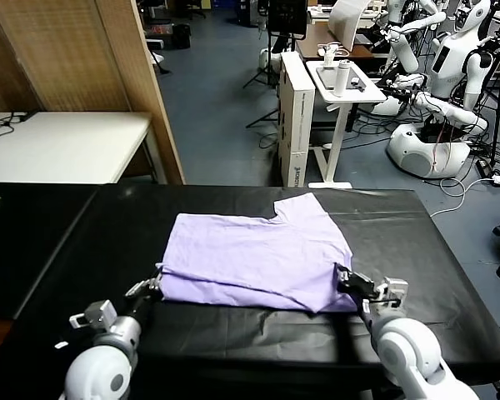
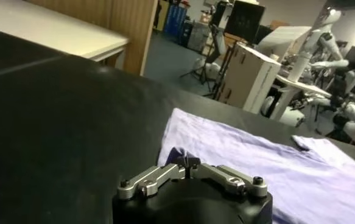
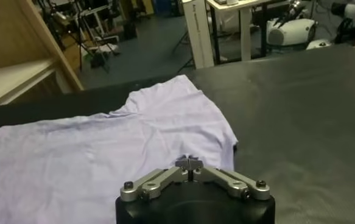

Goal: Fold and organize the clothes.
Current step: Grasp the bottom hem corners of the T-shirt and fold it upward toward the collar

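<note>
Left gripper (image 1: pixel 157 282): clenched, at the shirt's near corner, about 7 o'clock of the cloth; in the left wrist view (image 2: pixel 188 163) its tips meet at the bunched hem, whether cloth is pinched cannot be told.
Right gripper (image 1: pixel 343 275): clenched, at the near corner around 5 o'clock; in the right wrist view (image 3: pixel 189 162) its tips meet at the fabric edge.
Shirt (image 1: pixel 254 258): lavender, lying folded and mostly flat mid-table, a sleeve jutting toward 1 o'clock.
Table cover (image 1: pixel 83 242): black, under the shirt.
White table (image 1: pixel 62 146): beyond, 10 o'clock.
Cardboard box (image 1: pixel 293 125): upright on floor, 12 o'clock.
Other robots (image 1: pixel 450 75): far, 2 o'clock.
</note>
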Controlling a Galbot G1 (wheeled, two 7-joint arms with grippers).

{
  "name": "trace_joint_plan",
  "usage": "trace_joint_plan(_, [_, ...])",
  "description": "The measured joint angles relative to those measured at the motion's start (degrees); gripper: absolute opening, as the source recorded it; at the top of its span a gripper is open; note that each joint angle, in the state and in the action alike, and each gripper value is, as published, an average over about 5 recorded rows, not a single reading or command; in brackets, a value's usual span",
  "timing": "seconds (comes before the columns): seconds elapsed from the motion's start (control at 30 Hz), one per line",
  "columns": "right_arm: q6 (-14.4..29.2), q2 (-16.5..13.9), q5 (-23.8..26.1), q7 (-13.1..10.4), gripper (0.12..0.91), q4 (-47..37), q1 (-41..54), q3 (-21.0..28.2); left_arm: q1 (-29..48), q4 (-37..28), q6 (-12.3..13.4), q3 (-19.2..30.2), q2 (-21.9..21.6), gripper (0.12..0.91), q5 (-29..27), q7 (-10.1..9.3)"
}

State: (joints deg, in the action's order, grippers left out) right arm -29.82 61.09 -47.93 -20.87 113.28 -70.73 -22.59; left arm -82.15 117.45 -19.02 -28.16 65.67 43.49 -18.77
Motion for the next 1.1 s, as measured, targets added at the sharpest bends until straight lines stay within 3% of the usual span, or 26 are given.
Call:
trace_joint_plan(0.53, [-1.0,0.5,0.2,0.6,0.156,-2.2,2.3,0.9,2.6,-2.8,-0.1,0.7,-0.5,0.149,-0.5,0.18])
trace_joint_plan(0.63, [-1.5,0.0,0.5,1.4,0.274,-1.2,1.5,0.2,3.0,-3.0,-0.4,0.9,-0.7,0.149,-0.6,0.21])
trace_joint_plan(0.77, [-1.9,-1.1,2.2,2.9,0.520,1.1,-0.4,-1.2,2.9,-2.8,-0.6,0.9,-0.7,0.175,-1.3,0.50])
trace_joint_plan(0.87, [-1.9,-2.2,4.3,4.4,0.709,3.2,-2.5,-2.6,2.5,-2.4,-0.5,0.8,-0.7,0.309,-1.6,0.56])
trace_joint_plan(0.93, [-1.7,-3.0,6.0,5.7,0.820,4.6,-4.5,-3.5,2.3,-2.3,-0.5,0.7,-0.7,0.442,-1.7,0.57])
trace_joint_plan(1.0, [-1.3,-3.7,7.4,7.1,0.881,6.1,-6.9,-4.5,2.1,-2.2,-0.5,0.7,-0.7,0.556,-1.9,0.57])
trace_joint_plan(1.1, [-0.8,-4.5,8.7,8.8,0.904,8.3,-11.2,-6.3,1.4,-1.7,-0.6,0.6,-0.7,0.743,-2.2,0.57])
